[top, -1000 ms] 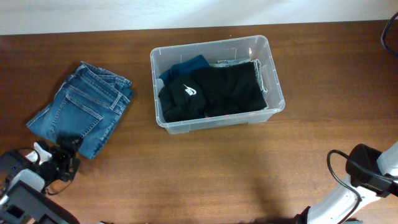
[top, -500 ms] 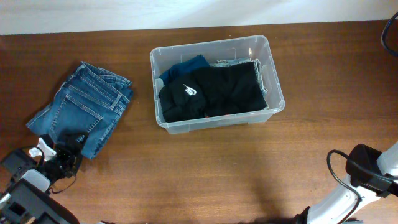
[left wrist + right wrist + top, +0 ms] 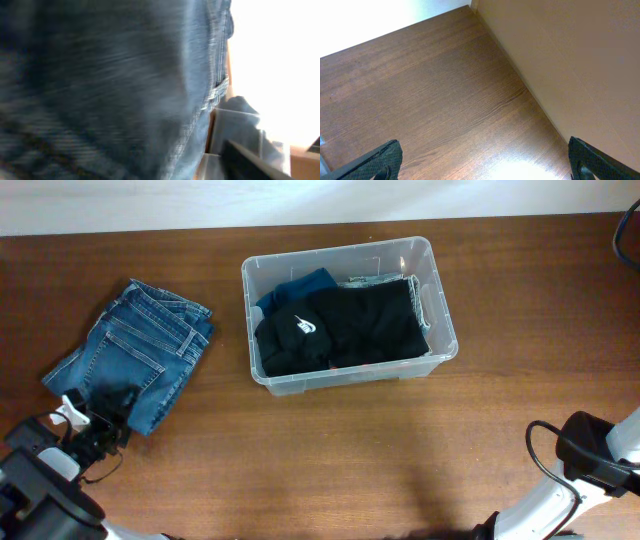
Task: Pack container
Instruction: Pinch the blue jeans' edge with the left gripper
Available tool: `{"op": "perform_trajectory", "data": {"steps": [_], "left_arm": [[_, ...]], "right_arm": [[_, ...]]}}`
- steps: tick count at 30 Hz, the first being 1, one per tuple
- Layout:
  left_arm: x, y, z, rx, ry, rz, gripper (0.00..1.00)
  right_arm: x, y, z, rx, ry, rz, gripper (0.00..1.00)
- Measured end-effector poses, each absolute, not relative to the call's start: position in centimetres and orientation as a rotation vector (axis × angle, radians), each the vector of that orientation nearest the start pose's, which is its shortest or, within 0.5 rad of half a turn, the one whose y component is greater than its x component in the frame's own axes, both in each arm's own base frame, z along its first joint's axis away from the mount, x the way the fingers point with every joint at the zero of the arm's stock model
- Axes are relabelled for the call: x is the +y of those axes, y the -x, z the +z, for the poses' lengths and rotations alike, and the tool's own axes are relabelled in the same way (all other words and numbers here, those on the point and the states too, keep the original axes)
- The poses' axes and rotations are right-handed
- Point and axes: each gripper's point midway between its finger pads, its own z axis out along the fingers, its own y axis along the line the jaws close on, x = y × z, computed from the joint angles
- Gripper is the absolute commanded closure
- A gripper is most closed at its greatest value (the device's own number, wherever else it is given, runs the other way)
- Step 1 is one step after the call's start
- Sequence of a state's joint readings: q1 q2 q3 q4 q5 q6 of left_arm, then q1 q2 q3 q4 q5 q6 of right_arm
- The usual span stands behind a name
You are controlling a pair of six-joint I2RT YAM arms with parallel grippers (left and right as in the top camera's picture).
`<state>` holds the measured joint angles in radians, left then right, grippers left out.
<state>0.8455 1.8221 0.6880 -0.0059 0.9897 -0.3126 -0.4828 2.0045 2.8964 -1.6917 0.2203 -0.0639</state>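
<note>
One wooden table (image 3: 350, 450) — right gripper (image 3: 485, 162) gapes empty; left gripper (image 3: 100, 415) at jeans (image 3: 135, 355), grip unclear.

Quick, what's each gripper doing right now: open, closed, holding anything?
Left gripper: at the near edge of the jeans; open or gripping cannot be told.
Right gripper: open, holding nothing.

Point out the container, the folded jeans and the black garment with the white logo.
container (image 3: 340, 378): overhead view, on its near wall.
folded jeans (image 3: 138, 352): overhead view, middle of the denim.
black garment (image 3: 365, 330): overhead view, plain cloth right of the logo.
</note>
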Motion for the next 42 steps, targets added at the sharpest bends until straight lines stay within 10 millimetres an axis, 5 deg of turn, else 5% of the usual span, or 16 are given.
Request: {"op": "perform_trajectory", "data": {"steps": [9, 18, 21, 42], "left_arm": [[14.1, -31.2, 0.9, 2.075, 1.069, -1.033, 0.6], [14.1, -30.9, 0.2, 2.092, 1.101, -1.01, 0.78], [14.1, -30.9, 0.0, 2.094, 1.106, -1.008, 0.98], [14.2, -31.0, 0.3, 2.046, 1.223, -1.063, 0.99]], "right_arm": [[-22.2, -34.3, 40.8, 2.331, -0.607, -0.519, 0.02], [-22.2, -34.3, 40.8, 2.331, -0.607, -0.519, 0.02], [-22.2, -34.3, 40.8, 2.332, -0.606, -0.52, 0.02], [-22.2, -34.3, 40.8, 2.332, -0.606, -0.52, 0.01]]}}
